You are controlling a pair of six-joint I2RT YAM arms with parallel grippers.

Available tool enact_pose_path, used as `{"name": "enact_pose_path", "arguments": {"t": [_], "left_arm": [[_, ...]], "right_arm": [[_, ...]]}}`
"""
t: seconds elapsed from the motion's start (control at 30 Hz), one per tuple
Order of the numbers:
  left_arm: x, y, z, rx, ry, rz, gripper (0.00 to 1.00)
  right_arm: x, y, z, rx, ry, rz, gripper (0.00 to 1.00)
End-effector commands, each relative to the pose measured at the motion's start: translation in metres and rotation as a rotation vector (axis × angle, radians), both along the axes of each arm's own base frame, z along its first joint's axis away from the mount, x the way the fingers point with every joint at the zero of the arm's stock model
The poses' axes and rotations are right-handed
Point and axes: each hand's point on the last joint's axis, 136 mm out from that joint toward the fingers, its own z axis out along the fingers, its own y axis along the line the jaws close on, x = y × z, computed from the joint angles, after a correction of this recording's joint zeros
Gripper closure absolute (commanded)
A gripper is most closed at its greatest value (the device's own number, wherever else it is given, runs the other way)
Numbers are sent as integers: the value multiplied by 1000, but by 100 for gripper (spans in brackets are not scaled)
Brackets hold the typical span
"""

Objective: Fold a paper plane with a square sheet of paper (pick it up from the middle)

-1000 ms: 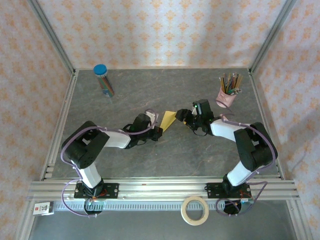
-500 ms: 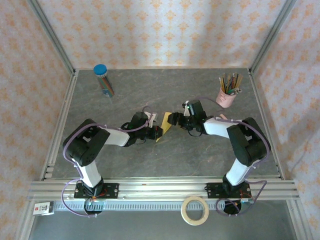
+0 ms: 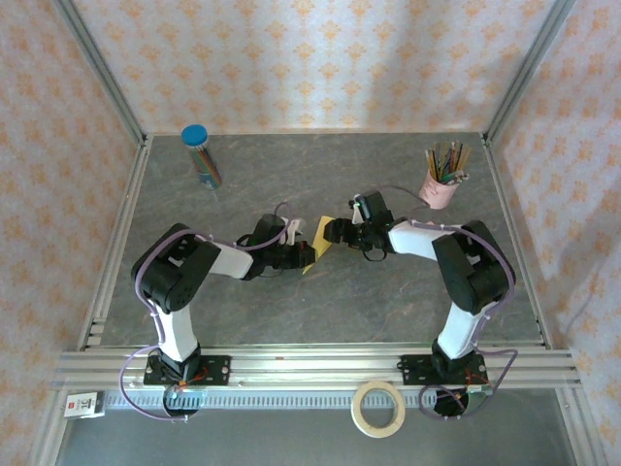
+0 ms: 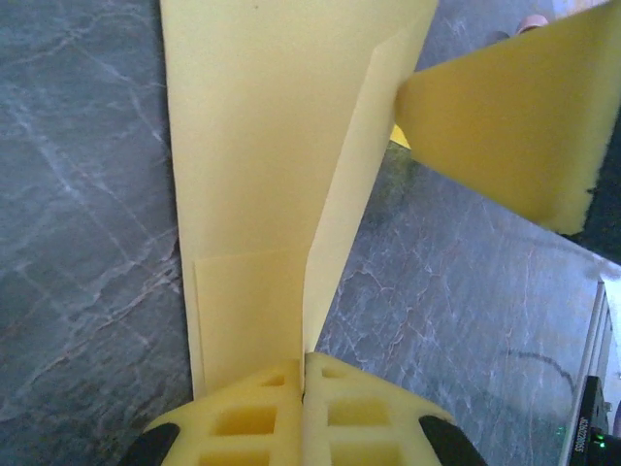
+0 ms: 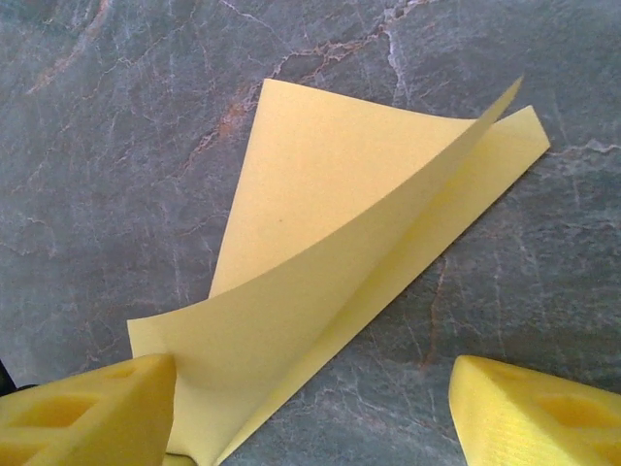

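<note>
I see the thin yellow paper sheet (image 3: 321, 243), partly folded into a long tapering shape. It lies at the middle of the grey stone-patterned tabletop (image 3: 388, 301), between my two arms. My left gripper (image 3: 304, 255) has its yellow fingers (image 4: 252, 417) pressed together on the sheet's near end, where one flap stands up from a crease. My right gripper (image 3: 342, 233) stands wide open with nothing in its hold. One of its pads sits right against a lifted, curling flap, though I cannot tell whether it touches. The other is over bare tabletop.
</note>
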Motion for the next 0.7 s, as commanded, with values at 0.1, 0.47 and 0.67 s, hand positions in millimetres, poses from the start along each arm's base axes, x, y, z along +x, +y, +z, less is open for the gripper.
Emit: {"name": "enact_pose_path", "arguments": {"t": [0.1, 0.47, 0.67], "left_arm": [[10, -6, 10, -66, -4, 4, 99], [8, -4, 7, -67, 16, 17, 92], [8, -2, 11, -55, 19, 28, 78]], "right_arm": [[1, -8, -32, -129, 32, 2, 30], [6, -10, -61, -245, 84, -26, 33], [5, -11, -72, -268, 111, -30, 33]]}}
